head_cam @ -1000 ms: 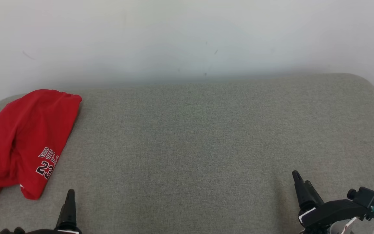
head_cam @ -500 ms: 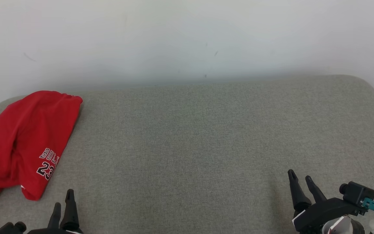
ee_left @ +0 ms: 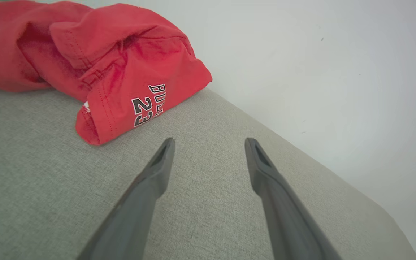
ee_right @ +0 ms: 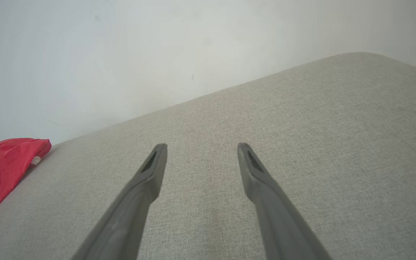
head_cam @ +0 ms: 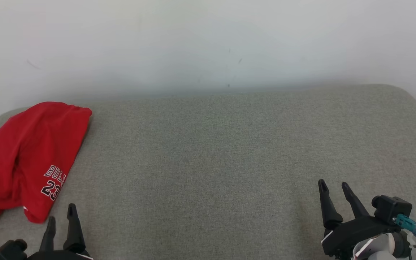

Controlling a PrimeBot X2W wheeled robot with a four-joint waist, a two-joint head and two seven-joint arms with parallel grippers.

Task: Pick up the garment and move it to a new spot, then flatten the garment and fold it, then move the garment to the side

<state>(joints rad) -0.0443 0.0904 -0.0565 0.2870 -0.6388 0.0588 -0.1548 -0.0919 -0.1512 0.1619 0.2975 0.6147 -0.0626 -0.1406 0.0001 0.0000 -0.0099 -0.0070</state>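
At frame left my garment (head_cam: 24,159) lies soft and limp; I'd pinch its near hem, both grippers' jaws spread empty.

Red garment (head_cam: 24,151): left portion cut off at head-view edge; lettering above "23" partly lost in fold. Left gripper (head_cam: 61,212): body cropped at bottom edge.

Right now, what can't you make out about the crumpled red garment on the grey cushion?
- Crumpled red fabric garment: head view's left edge cuts off its outer part; right wrist view's left edge cuts off most of it.
- Its type: bunched folds hide it in the left wrist view.
- Printed word above the 23: a fold hides its ending in the head view.
- Grey woven cushion: near edge lies below the head view's bottom edge.
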